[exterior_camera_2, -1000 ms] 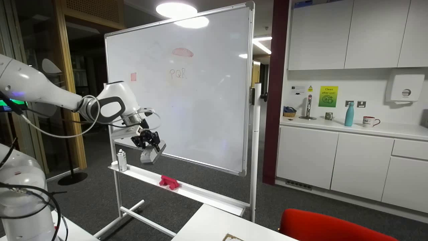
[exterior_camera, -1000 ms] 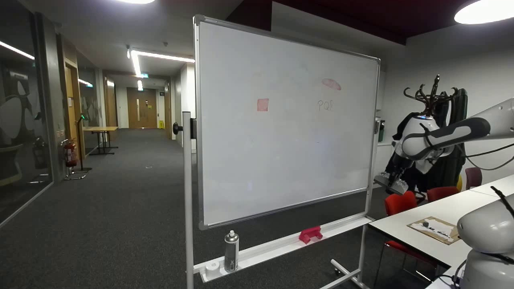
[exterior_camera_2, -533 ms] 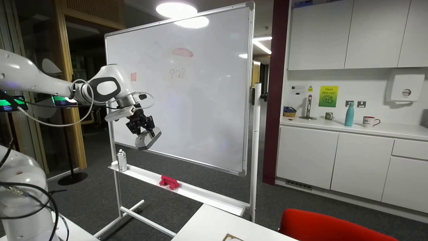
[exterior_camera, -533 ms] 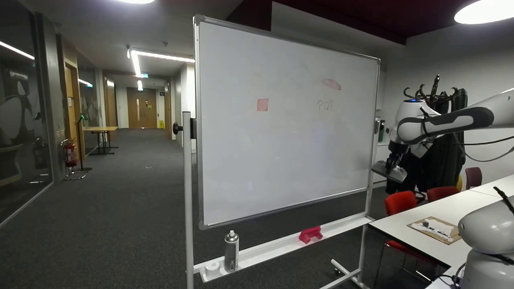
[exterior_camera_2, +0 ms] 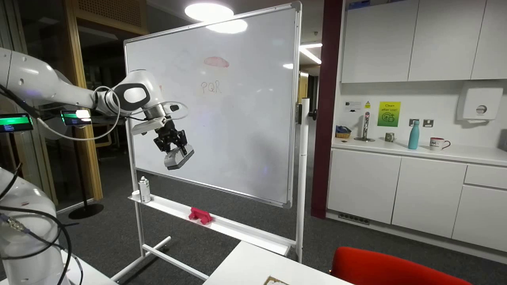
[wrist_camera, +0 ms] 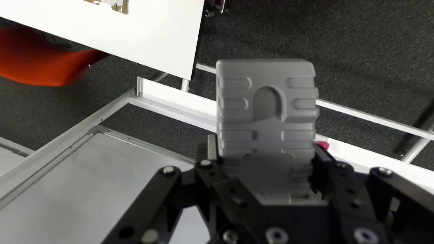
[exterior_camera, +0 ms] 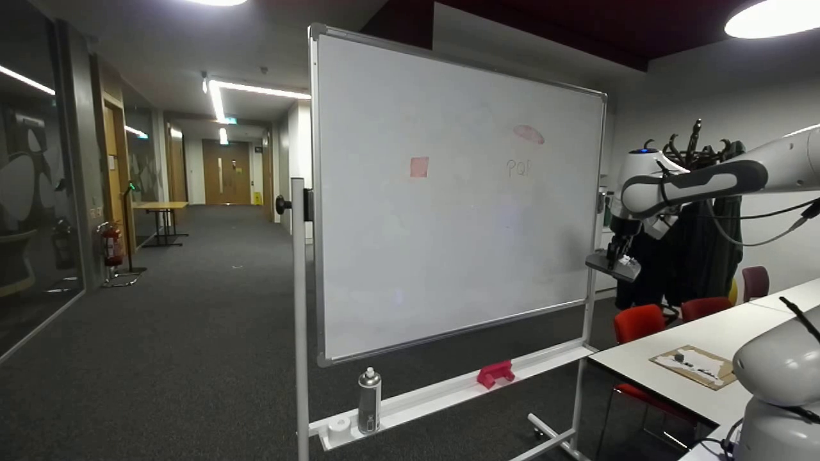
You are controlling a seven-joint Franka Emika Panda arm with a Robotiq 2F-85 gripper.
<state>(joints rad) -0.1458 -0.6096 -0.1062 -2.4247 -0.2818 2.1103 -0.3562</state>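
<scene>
– How was the grey eraser (wrist_camera: pixel 267 130) held?
– It was clamped by its sides in the gripper (wrist_camera: pixel 264 154), tilted, and held up in front of the whiteboard (exterior_camera_2: pixel 233 126), apparently apart from it.
– And what was called for?
– An even squeeze on both sides was judged best, with each turn made slowly so that neither the whiteboard's edge nor the tray (exterior_camera_2: pixel 170 206) below was knocked.

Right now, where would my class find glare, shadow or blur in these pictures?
In an exterior view, ceiling lamp blown out and mirrored in the whiteboard, a soft shadow on its lower right; in the wrist view, white table washed out, red chair looking blurred, grey block fairly crisp.
</scene>
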